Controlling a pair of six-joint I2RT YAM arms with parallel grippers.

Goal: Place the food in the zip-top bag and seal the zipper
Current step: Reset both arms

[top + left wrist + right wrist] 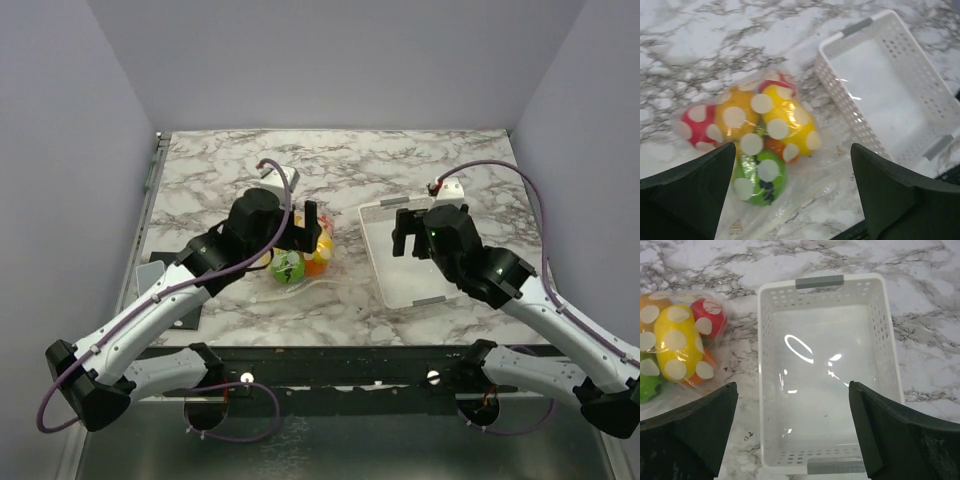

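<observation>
The zip-top bag lies flat on the marble with the food inside it: a striped green ball, yellow pieces, red ones and an orange one. The zipper runs along the bag's near edge; whether it is pressed shut I cannot tell. My left gripper hangs open well above the bag, touching nothing. My right gripper is open over the white tray, which holds nothing. From the right wrist the bagged food shows at the left.
The white tray sits right of the bag, close to it, with grey handles at both short ends. The table's front edge runs just behind the arm bases.
</observation>
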